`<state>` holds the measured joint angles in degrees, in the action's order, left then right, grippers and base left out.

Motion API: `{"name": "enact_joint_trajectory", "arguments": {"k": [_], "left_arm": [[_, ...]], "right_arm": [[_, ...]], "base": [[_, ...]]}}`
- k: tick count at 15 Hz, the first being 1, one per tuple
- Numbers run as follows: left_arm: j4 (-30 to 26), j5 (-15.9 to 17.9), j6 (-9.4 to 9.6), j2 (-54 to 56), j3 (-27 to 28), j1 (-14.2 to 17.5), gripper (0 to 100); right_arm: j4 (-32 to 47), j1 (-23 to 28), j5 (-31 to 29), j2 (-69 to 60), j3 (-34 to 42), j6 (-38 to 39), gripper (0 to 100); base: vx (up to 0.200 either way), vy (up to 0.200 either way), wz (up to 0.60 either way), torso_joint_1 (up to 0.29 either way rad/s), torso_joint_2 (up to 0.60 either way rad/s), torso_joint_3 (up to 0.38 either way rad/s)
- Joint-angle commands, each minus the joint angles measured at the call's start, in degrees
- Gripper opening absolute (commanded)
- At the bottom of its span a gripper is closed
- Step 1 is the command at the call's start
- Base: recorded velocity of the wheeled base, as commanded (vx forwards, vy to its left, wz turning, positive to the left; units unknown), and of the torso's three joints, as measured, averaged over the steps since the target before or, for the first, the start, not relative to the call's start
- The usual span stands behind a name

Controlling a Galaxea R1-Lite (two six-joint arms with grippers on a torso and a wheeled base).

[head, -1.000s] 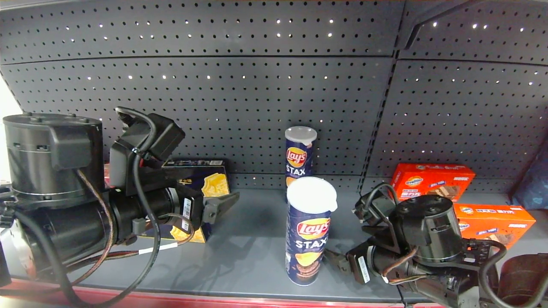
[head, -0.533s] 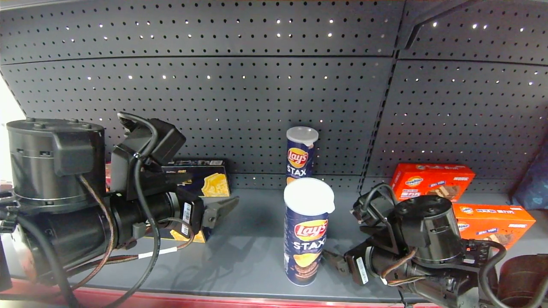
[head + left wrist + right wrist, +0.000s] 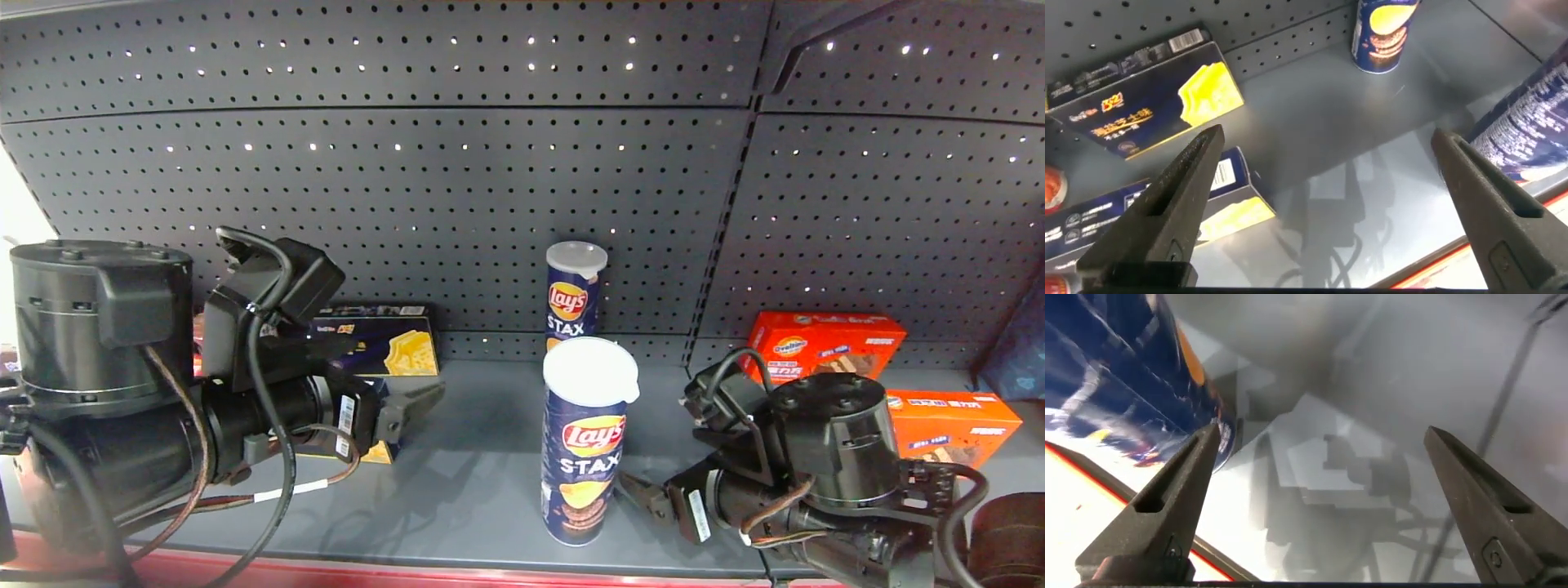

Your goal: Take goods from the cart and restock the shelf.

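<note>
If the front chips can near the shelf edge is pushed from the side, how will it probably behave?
The front can is tall, narrow and upright, so a high push would likely tip it. Being round, it would probably roll once down, perhaps off the shelf edge. Its glossy wall may slip in a grip.

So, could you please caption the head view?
Front can and rear can upright on the shelf, open jaws either side.

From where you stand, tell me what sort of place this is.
Probably a shop, or a mock-up of one: a grey shelf with a pegboard back panel, two chip canisters lined up front to back, and orange snack boxes stocked at the right.
</note>
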<state>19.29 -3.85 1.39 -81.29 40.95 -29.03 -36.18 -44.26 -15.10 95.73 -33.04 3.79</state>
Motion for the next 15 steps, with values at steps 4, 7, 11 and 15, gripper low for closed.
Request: {"name": "enact_joint_trajectory", "arguments": {"k": [4,7,11,15], "left_arm": [[0.1,0.2,2.92,8.4,-1.5,0.1,100],[0.1,0.4,3.18,16.0,-5.7,0.2,100],[2.0,2.1,3.09,24.9,-12.7,8.0,100],[3.9,6.5,3.18,35.1,-23.2,18.5,100]], "right_arm": [[0.9,1.9,-3.3,-15.9,1.5,-0.1,100],[3.9,7.3,-3.4,-26.8,6.7,0.0,100],[4.9,18.9,-3.4,-38.8,14.7,0.0,100],[6.8,32.0,-3.4,-47.9,19.1,0.0,100]], "base": [[0.000,0.000,0.00,0.000,0.00,0.000],[0.000,0.000,0.00,0.000,0.00,0.000],[0.000,0.000,0.00,0.000,0.00,0.000],[0.000,0.000,0.00,0.000,0.00,0.000]]}}
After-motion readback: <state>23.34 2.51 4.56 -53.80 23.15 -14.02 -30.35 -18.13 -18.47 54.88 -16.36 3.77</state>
